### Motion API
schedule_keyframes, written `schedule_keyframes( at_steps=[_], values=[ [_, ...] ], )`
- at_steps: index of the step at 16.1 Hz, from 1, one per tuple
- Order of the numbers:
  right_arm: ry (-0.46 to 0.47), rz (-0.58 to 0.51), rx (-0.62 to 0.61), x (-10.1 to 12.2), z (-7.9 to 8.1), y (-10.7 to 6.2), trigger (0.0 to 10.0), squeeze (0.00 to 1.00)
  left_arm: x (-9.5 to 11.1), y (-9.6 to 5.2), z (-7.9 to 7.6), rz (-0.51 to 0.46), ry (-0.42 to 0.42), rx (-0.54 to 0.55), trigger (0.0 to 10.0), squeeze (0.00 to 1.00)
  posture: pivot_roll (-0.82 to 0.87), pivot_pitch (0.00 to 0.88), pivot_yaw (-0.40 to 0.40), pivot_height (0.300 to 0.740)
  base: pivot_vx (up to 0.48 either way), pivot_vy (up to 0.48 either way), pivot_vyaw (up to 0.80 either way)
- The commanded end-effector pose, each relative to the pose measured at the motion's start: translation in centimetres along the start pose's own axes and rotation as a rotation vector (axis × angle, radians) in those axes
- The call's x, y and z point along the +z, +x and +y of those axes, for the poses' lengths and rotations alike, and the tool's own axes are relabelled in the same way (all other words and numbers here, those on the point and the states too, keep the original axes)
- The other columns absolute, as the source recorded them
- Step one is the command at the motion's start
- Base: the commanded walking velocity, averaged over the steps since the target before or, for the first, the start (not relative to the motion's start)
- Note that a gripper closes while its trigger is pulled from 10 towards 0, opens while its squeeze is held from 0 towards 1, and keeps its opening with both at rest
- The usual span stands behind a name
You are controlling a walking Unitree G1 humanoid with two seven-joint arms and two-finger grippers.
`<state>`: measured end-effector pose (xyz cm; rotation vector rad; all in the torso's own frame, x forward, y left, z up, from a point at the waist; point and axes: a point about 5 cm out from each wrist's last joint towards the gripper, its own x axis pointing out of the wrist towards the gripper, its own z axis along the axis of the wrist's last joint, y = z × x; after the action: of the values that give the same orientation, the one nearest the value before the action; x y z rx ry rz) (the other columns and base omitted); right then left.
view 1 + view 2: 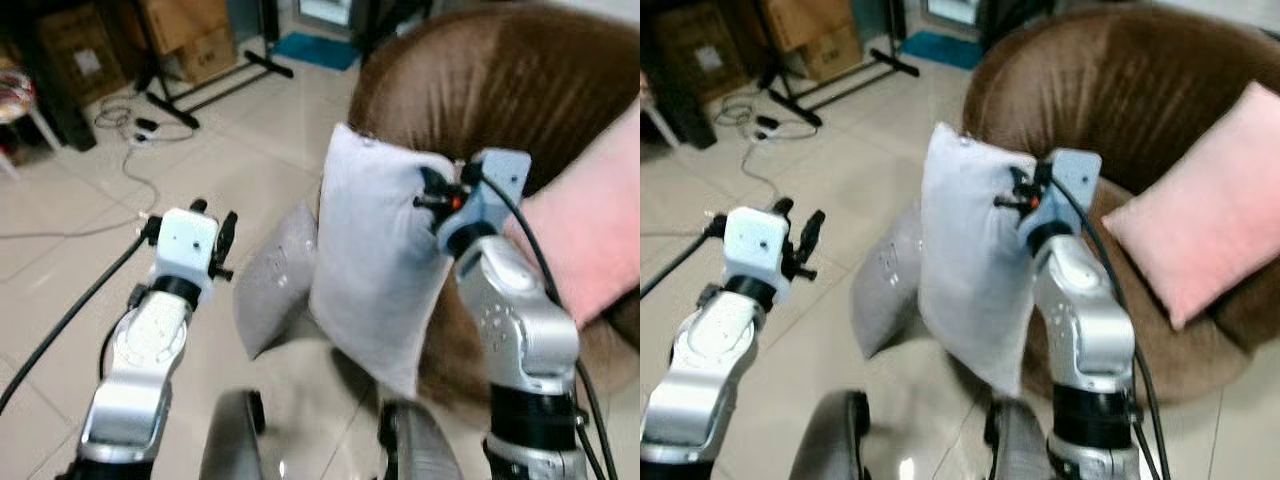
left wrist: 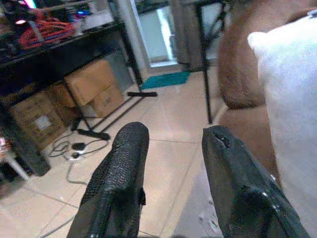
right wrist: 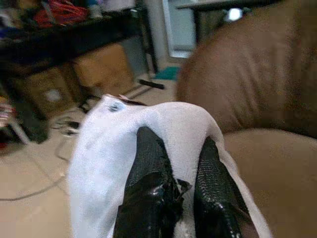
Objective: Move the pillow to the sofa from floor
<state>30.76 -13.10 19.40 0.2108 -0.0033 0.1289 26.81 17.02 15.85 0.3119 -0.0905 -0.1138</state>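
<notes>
While lifted, one pillow (image 1: 970,270), one tool (image 3: 173,163).

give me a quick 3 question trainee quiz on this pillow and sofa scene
1. True or false: the right gripper is shut on the white pillow and holds it up off the floor.
2. Multiple choice: the left gripper is A) clamped on the grey pillow, B) open and holding nothing, C) resting on the sofa.
3. Fill in the missing word: a second, grey pillow sits low beside the brown sofa, and a ____ pillow already lies on the sofa seat.

Key: 1 true. 2 B. 3 pink.
</notes>
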Motion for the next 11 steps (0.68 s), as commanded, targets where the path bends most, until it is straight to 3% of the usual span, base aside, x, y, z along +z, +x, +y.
schedule_keyframes(
  at_steps=[1, 5, 7, 11],
  values=[
    [0.003, -0.107, 0.027, 1.9, 0.5, -0.1, 10.0, 0.00, 0.3, 0.1, 0.3, -0.018, 0.009, 0.021, 10.0, 0.00, 0.08, 0.000, -0.049, 0.682, 0.000, 0.000, 0.00],
    [-0.018, -0.100, 0.029, 1.3, 0.6, -0.3, 10.0, 0.00, 0.4, 0.1, 0.2, -0.025, 0.026, 0.014, 10.0, 0.00, 0.08, 0.000, -0.051, 0.717, 0.000, 0.000, 0.00],
    [-0.100, -0.123, -0.045, 1.8, -0.3, -0.1, 10.0, 0.00, 0.7, 0.2, 0.2, -0.038, 0.017, 0.023, 10.0, 0.00, 0.07, 0.000, -0.054, 0.737, 0.000, 0.000, 0.00],
    [-0.105, -0.122, -0.058, 2.0, -0.6, 0.0, 10.0, 0.00, 0.6, 0.4, 0.1, -0.037, 0.015, 0.017, 10.0, 0.00, 0.07, 0.000, -0.054, 0.740, 0.000, 0.000, 0.00]
  ],
)
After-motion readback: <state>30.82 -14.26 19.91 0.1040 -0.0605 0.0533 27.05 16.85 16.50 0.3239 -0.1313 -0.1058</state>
